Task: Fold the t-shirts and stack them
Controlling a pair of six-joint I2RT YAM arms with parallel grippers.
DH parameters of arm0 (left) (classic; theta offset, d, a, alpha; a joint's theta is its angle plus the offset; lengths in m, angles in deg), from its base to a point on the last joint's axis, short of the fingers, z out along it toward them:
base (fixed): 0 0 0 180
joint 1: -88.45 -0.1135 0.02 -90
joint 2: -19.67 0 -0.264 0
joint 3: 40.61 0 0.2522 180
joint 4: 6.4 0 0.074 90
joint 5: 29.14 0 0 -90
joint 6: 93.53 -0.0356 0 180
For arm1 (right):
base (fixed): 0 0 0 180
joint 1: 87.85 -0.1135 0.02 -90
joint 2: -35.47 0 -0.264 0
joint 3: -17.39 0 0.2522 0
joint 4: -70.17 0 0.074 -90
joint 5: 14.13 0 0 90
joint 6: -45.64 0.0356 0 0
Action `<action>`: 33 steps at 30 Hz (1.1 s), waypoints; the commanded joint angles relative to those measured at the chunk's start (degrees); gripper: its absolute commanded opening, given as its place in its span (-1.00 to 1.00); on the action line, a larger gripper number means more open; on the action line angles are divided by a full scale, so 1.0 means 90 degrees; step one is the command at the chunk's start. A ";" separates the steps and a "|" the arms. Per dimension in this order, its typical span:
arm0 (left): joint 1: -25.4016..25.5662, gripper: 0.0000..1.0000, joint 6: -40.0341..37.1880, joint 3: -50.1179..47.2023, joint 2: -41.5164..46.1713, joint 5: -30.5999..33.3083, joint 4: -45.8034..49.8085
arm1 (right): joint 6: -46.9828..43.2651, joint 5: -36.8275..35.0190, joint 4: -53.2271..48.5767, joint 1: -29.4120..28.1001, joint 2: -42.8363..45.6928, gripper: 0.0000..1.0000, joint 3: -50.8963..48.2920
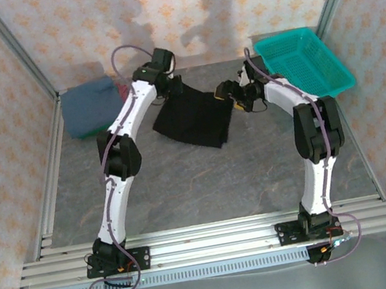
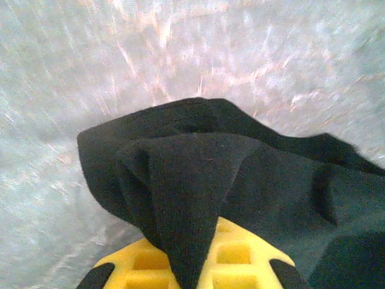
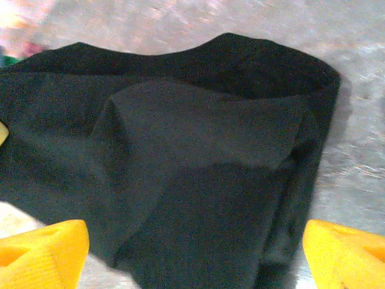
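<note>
We had the black shirt point(image 1: 193, 121) lying mid-table point(image 1: 185, 183), loosely folded, its longer side running slantwise from far left to near right. The left pincer point(image 2: 189, 264) was clamped on a bunched fold at its far left corner. The right pincer point(image 3: 192, 241) sat spread wide over the shirt's right edge. The blue shirt point(image 1: 88, 103) topped a pile far left, basket point(image 1: 303, 63) far right.

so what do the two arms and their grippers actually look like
The left arm and right arm both have white link shells with black joints and black bases. Purplish cables loop along them. The fingers are yellow plastic: the left fingers show a moulded grid of square pockets, and the right fingers look finely ribbed.
</note>
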 commanded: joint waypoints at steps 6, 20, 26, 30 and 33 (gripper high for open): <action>-0.0321 -1.00 -0.0685 0.0508 0.0473 -0.0122 0.0547 | 0.0471 0.0501 0.0351 -0.0017 0.0211 0.84 0.0298; -0.1059 -1.00 -0.0745 0.1012 0.0856 -0.0926 0.0621 | 0.0715 0.0824 0.0577 -0.0017 0.0160 0.85 0.0347; -0.1411 -1.00 -0.0697 0.1165 0.1013 -0.1042 0.0627 | 0.0794 0.0836 0.0617 -0.0017 0.0108 0.86 0.0323; -0.1581 -1.00 -0.0492 0.1252 0.1129 -0.1133 0.0408 | 0.0823 0.0868 0.0644 -0.0017 0.0084 0.86 0.0316; -0.1690 -1.00 -0.0353 0.1422 0.1132 -0.1162 0.0309 | 0.0859 0.0884 0.0706 -0.0017 0.0087 0.87 0.0257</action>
